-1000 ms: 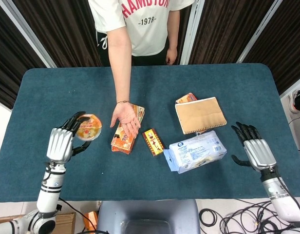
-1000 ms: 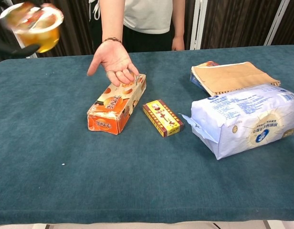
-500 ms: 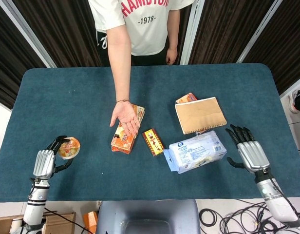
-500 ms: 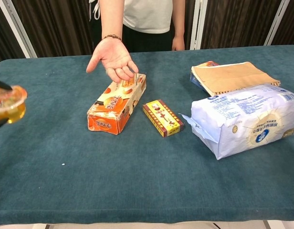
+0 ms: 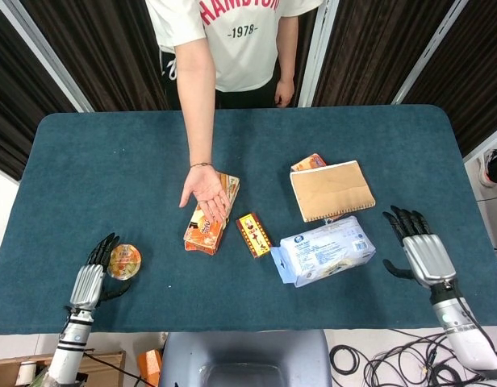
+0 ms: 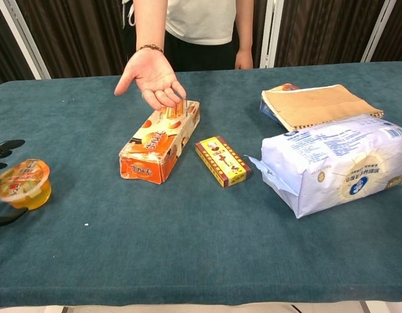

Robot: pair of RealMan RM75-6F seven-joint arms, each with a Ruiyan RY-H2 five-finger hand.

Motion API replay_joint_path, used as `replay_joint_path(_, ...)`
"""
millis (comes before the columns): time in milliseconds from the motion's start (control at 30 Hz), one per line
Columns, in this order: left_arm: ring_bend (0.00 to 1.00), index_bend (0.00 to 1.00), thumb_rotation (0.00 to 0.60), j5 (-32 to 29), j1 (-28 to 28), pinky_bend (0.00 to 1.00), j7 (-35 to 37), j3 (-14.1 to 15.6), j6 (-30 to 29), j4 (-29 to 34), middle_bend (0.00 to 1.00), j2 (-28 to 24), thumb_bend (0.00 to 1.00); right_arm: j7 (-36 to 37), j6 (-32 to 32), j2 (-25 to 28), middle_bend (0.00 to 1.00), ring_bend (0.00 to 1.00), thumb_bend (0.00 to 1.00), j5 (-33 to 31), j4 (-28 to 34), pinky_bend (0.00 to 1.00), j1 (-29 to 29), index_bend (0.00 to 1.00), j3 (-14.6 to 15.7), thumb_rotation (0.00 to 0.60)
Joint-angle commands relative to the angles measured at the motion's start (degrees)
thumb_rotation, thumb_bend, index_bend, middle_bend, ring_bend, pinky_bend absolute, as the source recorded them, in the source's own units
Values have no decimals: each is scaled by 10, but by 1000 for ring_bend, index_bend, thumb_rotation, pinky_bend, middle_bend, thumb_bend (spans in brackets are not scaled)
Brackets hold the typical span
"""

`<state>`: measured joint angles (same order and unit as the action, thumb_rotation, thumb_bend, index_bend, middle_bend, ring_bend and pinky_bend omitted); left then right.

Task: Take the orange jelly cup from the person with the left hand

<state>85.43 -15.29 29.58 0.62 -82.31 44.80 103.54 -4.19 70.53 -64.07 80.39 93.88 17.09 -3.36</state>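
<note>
In the head view, a person's hand (image 5: 206, 192) hangs palm up over the middle of the table (image 5: 111, 153), above the far end of an orange snack box (image 5: 210, 216). Beside that box lie a small yellow-and-red box (image 5: 254, 235), a white bag (image 5: 326, 250) and a brown notebook (image 5: 332, 190), all right of centre. The orange jelly cup (image 5: 124, 262) sits near the front left corner. The left hand (image 5: 90, 280) is just beside it with fingers spread around its left side; contact cannot be told here. The right hand (image 5: 415, 247) hovers open near the right edge, fingers apart, holding nothing.

In the chest view, the orange jelly cup (image 6: 21, 184) stands upright on the cloth by the left edge. Dark fingertips (image 6: 6, 146) of the left hand show behind and in front of it, apart from the cup, which rests free. The orange snack box (image 6: 160, 140) lies well clear to its right.
</note>
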Motion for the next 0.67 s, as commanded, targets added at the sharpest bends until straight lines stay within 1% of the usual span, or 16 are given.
replay_joint_path(33, 0, 8, 600, 40, 24, 94, -66, 23, -62, 84, 0, -63, 224, 16, 46, 16, 0, 0, 203, 23, 1, 0, -31, 0, 12, 600)
replay_joint_path(100, 0, 6, 600, 62, 39, 90, -119, 33, -106, 142, 0, -107, 223, 28, 79, 26, 0, 0, 203, 36, 1, 0, -54, 0, 21, 600)
replay_joint_path(133, 0, 4, 600, 73, 51, 89, -159, 46, -122, 193, 0, -145, 222, 33, 100, 31, 0, 0, 203, 42, 0, 0, -70, 0, 28, 600)
replay_joint_path(167, 0, 3, 600, 78, 61, 89, -191, 57, -128, 238, 0, -178, 222, 35, 114, 34, 0, 0, 203, 45, 0, 0, -82, 0, 33, 600)
replay_joint_path(200, 0, 0, 600, 78, 74, 88, -233, 72, -129, 298, 0, -221, 230, 33, 133, 37, 0, 0, 203, 48, -2, 0, -98, 0, 40, 600)
replay_joint_path(233, 0, 0, 600, 77, 84, 85, -266, 84, -130, 340, 0, -252, 242, 29, 148, 37, 0, 0, 203, 50, -4, 0, -111, 0, 44, 600)
replay_joint_path(300, 0, 0, 600, 73, 107, 76, -328, 103, -138, 402, 0, -298, 259, 21, 176, 31, 0, 0, 203, 57, -13, 0, -136, 0, 55, 600)
replay_joint_path(400, 0, 0, 600, 53, 140, 69, -380, 109, -152, 432, 0, -313, 264, 14, 207, 16, 0, 0, 203, 69, -26, 0, -166, 0, 69, 600)
replay_joint_path(467, 0, 0, 600, 54, 152, 55, -385, 105, -162, 426, 0, -304, 266, 1, 213, 11, 0, 0, 203, 82, -30, 0, -174, 0, 77, 600)
replay_joint_path(533, 0, 0, 600, 61, 155, 34, -399, 109, -155, 422, 0, -308, 274, -9, 223, 4, 0, 0, 203, 99, -32, 0, -177, 0, 78, 600)
replay_joint_path(600, 0, 0, 600, 67, 157, 25, -382, 109, -153, 428, 0, -312, 277, -20, 226, -2, 0, 0, 203, 107, -33, 0, -179, 0, 78, 600)
replay_joint_path(667, 0, 0, 600, 72, 161, 25, -382, 109, -152, 427, 0, -315, 277, -22, 224, -4, 0, 0, 203, 110, -33, 0, -181, 0, 78, 600)
